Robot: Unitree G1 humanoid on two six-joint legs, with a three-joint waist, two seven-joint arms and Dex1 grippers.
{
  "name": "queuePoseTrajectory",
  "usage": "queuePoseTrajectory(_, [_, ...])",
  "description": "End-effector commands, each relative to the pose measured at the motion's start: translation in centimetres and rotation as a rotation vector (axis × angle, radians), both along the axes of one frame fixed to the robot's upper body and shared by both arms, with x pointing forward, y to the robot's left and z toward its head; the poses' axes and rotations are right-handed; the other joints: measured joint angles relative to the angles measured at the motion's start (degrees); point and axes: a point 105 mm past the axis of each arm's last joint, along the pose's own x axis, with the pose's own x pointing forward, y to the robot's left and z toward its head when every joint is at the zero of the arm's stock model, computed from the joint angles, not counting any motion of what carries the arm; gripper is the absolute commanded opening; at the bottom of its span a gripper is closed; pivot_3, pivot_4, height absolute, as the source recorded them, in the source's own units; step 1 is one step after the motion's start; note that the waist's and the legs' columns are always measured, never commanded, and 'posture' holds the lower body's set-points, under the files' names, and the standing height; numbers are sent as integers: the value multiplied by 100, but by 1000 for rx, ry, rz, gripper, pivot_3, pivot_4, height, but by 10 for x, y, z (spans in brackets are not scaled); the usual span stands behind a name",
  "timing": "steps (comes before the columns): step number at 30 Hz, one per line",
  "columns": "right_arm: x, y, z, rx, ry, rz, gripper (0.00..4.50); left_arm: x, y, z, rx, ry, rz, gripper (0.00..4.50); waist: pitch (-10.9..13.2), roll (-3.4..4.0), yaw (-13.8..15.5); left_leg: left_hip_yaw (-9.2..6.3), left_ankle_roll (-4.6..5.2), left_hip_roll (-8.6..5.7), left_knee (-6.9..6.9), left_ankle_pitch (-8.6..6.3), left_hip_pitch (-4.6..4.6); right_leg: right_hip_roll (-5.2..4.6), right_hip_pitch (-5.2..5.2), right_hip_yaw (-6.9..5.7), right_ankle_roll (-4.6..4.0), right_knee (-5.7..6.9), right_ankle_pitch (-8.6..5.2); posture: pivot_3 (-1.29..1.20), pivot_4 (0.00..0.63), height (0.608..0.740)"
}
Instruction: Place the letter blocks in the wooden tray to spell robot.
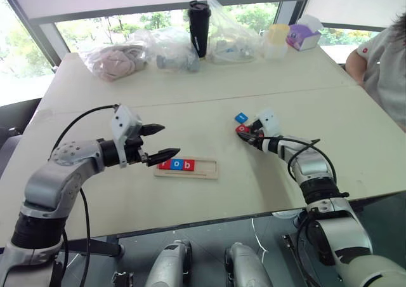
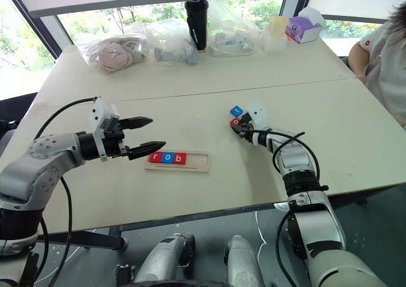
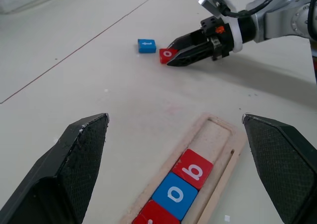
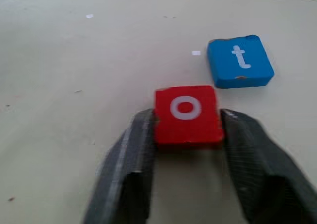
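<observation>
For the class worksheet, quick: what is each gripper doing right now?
Left gripper: open, holding nothing, beside the tray.
Right gripper: shut on the red o block.

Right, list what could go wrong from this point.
1. The right end effector pinches the red o block only by its near edge, so it may slip or tilt when lifted.
2. The blue t block lies close beside it and could get nudged.
3. The open left end effector hovers by the wooden tray, next to the seated r, o, b blocks; it could crowd the placement.
</observation>
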Motion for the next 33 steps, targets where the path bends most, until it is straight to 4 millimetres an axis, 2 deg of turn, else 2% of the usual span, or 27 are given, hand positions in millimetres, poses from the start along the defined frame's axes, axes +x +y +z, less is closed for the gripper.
queuePoseTrajectory(1, [-1, 4, 1, -14, -11, 13, 1174, -3, 2, 12, -2, -63, 3, 4500, 0, 0, 2, 0, 0, 0, 0, 0, 0, 0, 0, 0, 0, 0, 0, 0, 150, 740])
queuePoseTrajectory(5, [-7, -4, 21, 0, -75, -30, 1174, -4, 0, 12, -2, -71, -4, 4500, 0, 0, 19, 0, 0, 0, -1, 0, -1, 0, -1, 0, -1, 0, 0, 0, 150, 740])
queuePoseTrajectory(7, [-14, -16, 39, 22, -120, -120, 1174, -3, -1, 12, 1, -82, -4, 4500, 0, 1, 40, -2, -1, 0, -4, -1, -2, -1, -3, 0, -1, 0, 0, 0, 150, 740])
queuePoseTrajectory(9, [-29, -26, 55, 71, -141, -235, 1174, -3, -2, 12, 12, -90, -7, 4500, 1, 1, 61, -3, -2, 0, -3, -1, -11, -3, -11, 1, -1, 0, -1, 0, 150, 740])
queuePoseTrajectory(11, [-48, -25, 57, 122, -111, -305, 1174, -4, -5, 10, 15, -86, -23, 4500, 0, 0, 66, -4, -4, 0, -5, -3, -18, -4, -17, 1, -3, -1, -2, 0, 150, 740])
queuePoseTrajectory(17, [-109, 12, 46, 197, 26, -296, 1174, -4, -19, 5, -1, -67, -77, 4500, -1, 1, 29, -5, -15, 2, -15, -10, -13, -3, -19, 1, -22, 0, -14, 0, 150, 740])
queuePoseTrajectory(19, [-120, 20, 42, 199, 55, -308, 1174, -1, -22, 5, 1, -67, -89, 4500, -1, 1, 22, -5, -15, 2, -13, -10, -15, -3, -20, 1, -23, -2, -14, 0, 150, 740])
queuePoseTrajectory(26, [-135, 26, 30, 229, 173, -396, 1174, 4, -28, 7, -11, -69, -108, 4500, -1, 1, 29, -5, -17, 2, -14, -10, -12, -4, -35, 1, -24, -14, -15, 0, 150, 740])
queuePoseTrajectory(31, [-140, 32, 15, 207, 274, -369, 1174, 8, -30, 7, -14, -68, -114, 4500, -1, 1, 21, -5, -16, 1, -13, -10, -17, -4, -38, 1, -24, -19, -15, 0, 150, 740])
queuePoseTrajectory(33, [-139, 32, 15, 209, 277, -370, 2207, 9, -30, 6, -16, -68, -113, 4500, -1, 1, 19, -5, -16, 1, -15, -10, -17, -4, -37, 1, -24, -17, -15, 0, 150, 740])
